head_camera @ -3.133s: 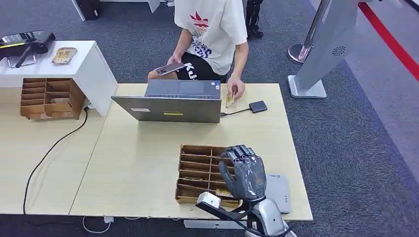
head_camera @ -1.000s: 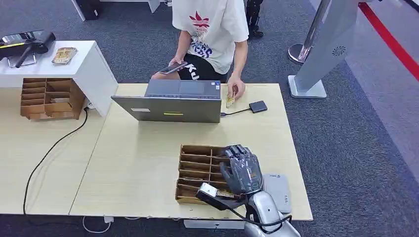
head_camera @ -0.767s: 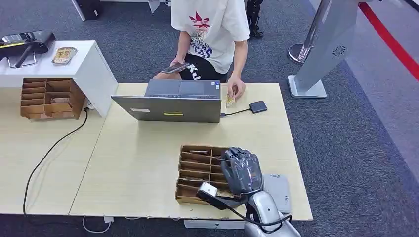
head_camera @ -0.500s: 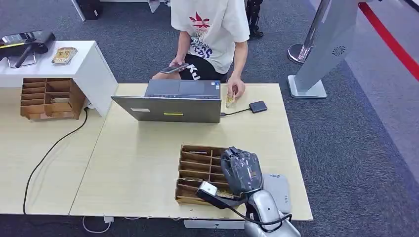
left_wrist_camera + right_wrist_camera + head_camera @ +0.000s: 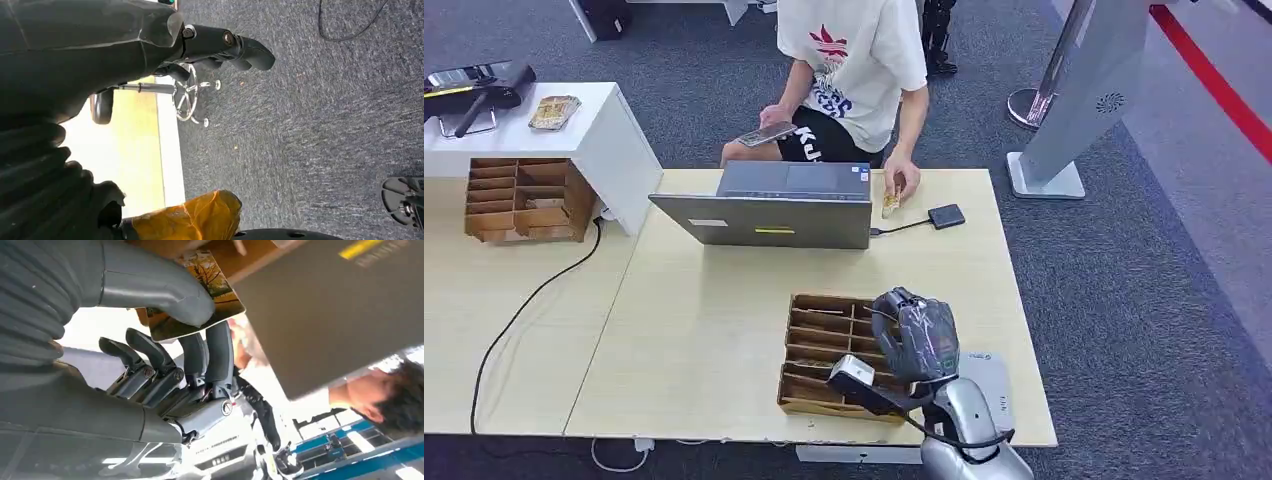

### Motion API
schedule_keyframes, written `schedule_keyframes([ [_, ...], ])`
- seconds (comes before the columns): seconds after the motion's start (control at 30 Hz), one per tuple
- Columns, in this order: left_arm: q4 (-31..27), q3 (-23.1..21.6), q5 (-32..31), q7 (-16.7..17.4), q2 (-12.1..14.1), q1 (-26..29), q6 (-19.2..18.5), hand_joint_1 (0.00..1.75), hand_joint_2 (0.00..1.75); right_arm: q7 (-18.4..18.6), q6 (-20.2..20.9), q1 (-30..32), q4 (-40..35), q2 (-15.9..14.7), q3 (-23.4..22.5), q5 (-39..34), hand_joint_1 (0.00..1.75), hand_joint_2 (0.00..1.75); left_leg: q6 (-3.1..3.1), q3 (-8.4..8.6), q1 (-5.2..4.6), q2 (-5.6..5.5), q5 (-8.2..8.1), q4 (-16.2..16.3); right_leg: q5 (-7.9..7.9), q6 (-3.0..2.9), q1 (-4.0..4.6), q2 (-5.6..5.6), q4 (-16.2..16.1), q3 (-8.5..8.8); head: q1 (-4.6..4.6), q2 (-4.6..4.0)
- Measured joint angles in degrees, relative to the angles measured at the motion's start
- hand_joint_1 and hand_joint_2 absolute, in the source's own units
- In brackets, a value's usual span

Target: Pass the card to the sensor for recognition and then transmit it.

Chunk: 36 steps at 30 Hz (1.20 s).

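Pinching a picture card (image 5: 197, 290) between thumb and fingers, the humanoid's right hand (image 5: 916, 338) hovers over the right side of the wooden card organiser (image 5: 819, 340) on the pale desk (image 5: 714, 330). The right wrist view shows the card, printed with an autumn tree, clamped under the thick grey thumb (image 5: 155, 287) against the darker fingers (image 5: 220, 352), its free edge projecting beyond the fingertips toward the laptop (image 5: 769, 212).

The step in hand appears to be the pick-up: the card seems just clear of its slot, with the scan yet to come. The next move likely calls for carrying the card over to the reader while keeping the pinch firm and the card face flat. A grey flat device (image 5: 989, 385) lies just beside the hand on its outer side, and a small black box (image 5: 946, 215) sits on a cable well ahead of it, near the laptop; which one serves as the sensor cannot be told from these views.

Across the desk a seated person rests a hand (image 5: 902, 182) on another card beyond the laptop.

The left hand (image 5: 150, 45) hangs above carpet, fingers loosely curled and apart, holding nothing.
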Motion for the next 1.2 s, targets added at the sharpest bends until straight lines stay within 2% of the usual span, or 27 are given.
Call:
schedule_keyframes([
  [0.3,0.0,0.0,1.6,-0.7,0.0,0.1,0.2,0.00,1.75,-11.7,8.4,3.2,-13.7,-0.5,-3.3,-27.1,1.75,1.75,0.00,-0.01,0.00,0.00,0.00,0.0,0.00,0.00,0.00,-0.01,0.0,-0.01,0.00,0.00],
  [0.47,0.0,0.0,1.9,-0.7,0.0,0.1,0.3,0.00,1.75,-13.9,10.9,4.8,-20.0,-1.1,-5.4,-33.5,1.75,1.75,0.00,0.00,0.00,0.00,0.00,0.0,0.00,0.00,0.00,0.00,0.0,0.00,0.00,0.00],
  [0.7,0.0,0.0,2.0,-0.7,0.0,0.1,0.3,0.00,1.75,-14.5,11.6,5.9,-24.1,-1.5,-7.1,-35.2,1.75,1.75,0.00,0.00,0.00,0.00,0.00,0.0,0.00,0.00,0.00,0.00,0.0,0.00,0.00,0.00],
  [1.2,0.0,0.0,1.7,-1.0,-0.1,0.1,0.3,0.00,1.75,-14.9,12.0,5.3,-25.1,-1.6,-7.4,-34.0,1.75,1.75,0.00,-0.02,0.00,0.00,0.00,0.0,0.00,0.00,0.00,0.00,0.0,0.00,0.00,0.00],
])
